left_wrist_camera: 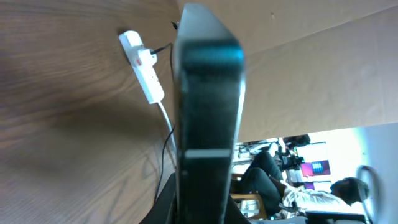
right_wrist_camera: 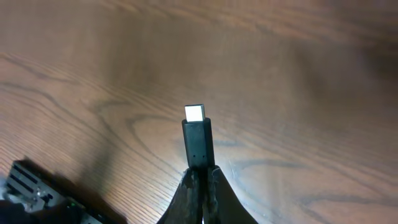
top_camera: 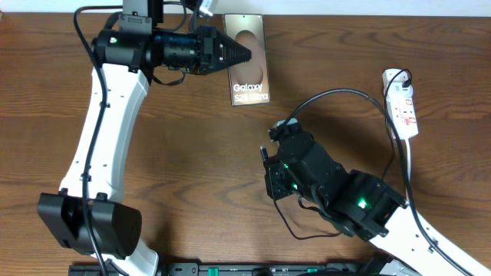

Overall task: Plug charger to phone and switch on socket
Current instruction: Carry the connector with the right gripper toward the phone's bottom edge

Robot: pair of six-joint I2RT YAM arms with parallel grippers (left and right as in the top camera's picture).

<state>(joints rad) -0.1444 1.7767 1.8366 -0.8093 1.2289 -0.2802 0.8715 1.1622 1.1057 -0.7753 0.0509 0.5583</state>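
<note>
The phone [top_camera: 249, 65] is at the far edge of the table [top_camera: 192, 161], face up, with its white lettering readable from above. The left gripper [top_camera: 244, 55] comes in from the phone's left side and is clamped narrowly on that edge. Its dark fingertips cover part of the rim, so I can't see how much of the phone is between them. I also can't tell from above whether the phone rests flat on the wood or is lifted slightly. In the left wrist view the phone [left_wrist_camera: 208, 93] is an edge-on dark slab filling the middle of the picture. It is badly out of focus and hides the fingers holding it.

Toward the near side of the table from the phone, and a little to its right, the right gripper [top_camera: 275, 132] is pinched tight on the charger [right_wrist_camera: 198, 140]. In the right wrist view the black connector stands out of the closed fingers [right_wrist_camera: 189, 193], with its pale metal tip clear of them and pointing away over bare wood. The phone is out of that view. The thin black cable [top_camera: 345, 92] arcs away from that gripper to the right. Near the arm's body I lose it among the thicker robot wiring.

Well to the right of the phone lies the white power strip [top_camera: 404, 103]. It has a black plug [top_camera: 400, 77] in its far end. A white cord [top_camera: 406, 153] trails from its near end until the right arm covers it. The red markings on the strip are too small to read, so I can't make out the switch position.
</note>
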